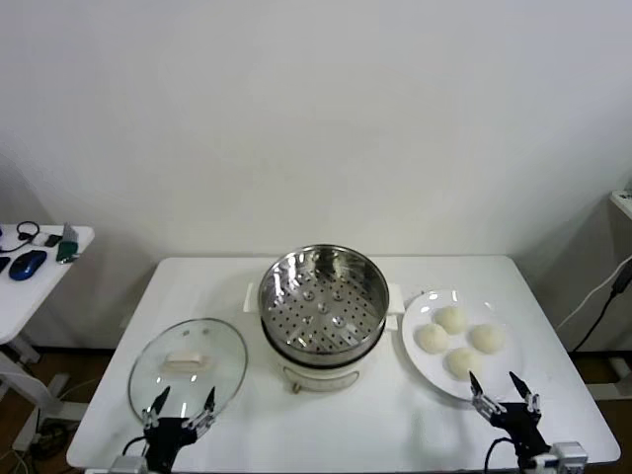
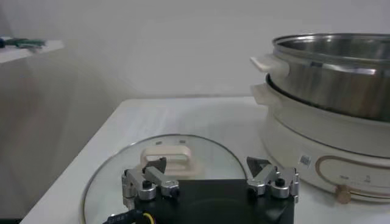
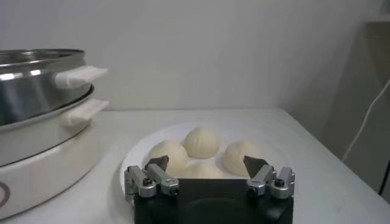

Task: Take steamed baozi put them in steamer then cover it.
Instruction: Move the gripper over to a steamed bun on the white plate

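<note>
Nothing loaded yet. Steamer (image 1: pixel 322 306) sits mid-table, uncovered, perforated tray bare. All four baozi (image 1: pixel 458 341) are on the plate (image 1: pixel 417 346) just to its right, clustered and touching or nearly so. Cover (image 1: pixel 188 367) lies flat on the table to the steamer's left, handle (image 1: pixel 186 360) up — set aside so the pot mouth stays free for loading.

Layout splits the work by arm: buns on the right arm's side, lid on the left's.

Right gripper (image 1: pixel 504 393) hovers at the near edge of the plate, jaws released and spread, holding nothing. In the right wrist view the buns (image 3: pixel 201 142) sit straight ahead between the fingertips (image 3: pixel 157 164), so it looks lined up for a first pick; nearest bun is the likely target.

Left gripper (image 1: pixel 180 409) sits at the near rim of the cover, jaws also released, empty. Left wrist view shows the lid handle (image 2: pixel 166 157) directly ahead of it — staged for the covering step, which I'd judge comes last.

Watch items: buns are soft and packed close, so a wide-open approach may nudge a neighbour. Steamer wall is tall — carry needs to clear the rim and the side handle (image 3: pixel 80 75) facing the plate.
</note>
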{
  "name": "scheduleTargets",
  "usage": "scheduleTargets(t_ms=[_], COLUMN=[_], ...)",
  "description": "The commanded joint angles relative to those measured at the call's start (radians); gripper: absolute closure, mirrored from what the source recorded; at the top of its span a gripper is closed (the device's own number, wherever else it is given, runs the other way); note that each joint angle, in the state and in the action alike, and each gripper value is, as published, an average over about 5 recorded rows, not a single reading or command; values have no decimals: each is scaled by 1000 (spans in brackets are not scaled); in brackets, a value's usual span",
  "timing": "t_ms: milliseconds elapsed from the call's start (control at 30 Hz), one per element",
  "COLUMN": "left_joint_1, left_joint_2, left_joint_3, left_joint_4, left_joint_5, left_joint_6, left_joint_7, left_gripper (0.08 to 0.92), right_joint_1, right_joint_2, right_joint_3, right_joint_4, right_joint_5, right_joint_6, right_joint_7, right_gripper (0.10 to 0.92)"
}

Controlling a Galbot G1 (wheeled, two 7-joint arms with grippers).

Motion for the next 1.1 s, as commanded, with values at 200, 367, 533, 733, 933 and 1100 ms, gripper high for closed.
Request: scheduleTargets(t_ms=[200,367,533,733,933,1100], left_joint_1=[-7,-1,11,22,19,18], left_joint_2=[4,2,-3,-3,2,7], left_joint_3=[12,15,20,23,23,22], left_joint_4=[-19,-24,-22,-18,-7,4], left_joint_5=[14,26,33,36,36,32], left_joint_6=[7,5,2,-2,-5,-8], left_joint_7=[6,11,13,16,18,21], left_gripper=[177,177,177,177,177,177], right_joint_1=[909,1492,2017,2291,2287,2173], right_joint_2=[-458,-643,-562,-427,-311,-254], right_joint_3=[-513,-1157,-1725,-2059,-2135,-2079], right_joint_4=[-376,-563,-768,-834,-857,-880], right_joint_5=[-177,-347,-507,-421,-296,-275], right_joint_6=[-206,-38,227,252,164,78], right_joint_7=[-347,-902,-1252,-1371,-1347,-1270], right_gripper=[203,203,203,203,203,203])
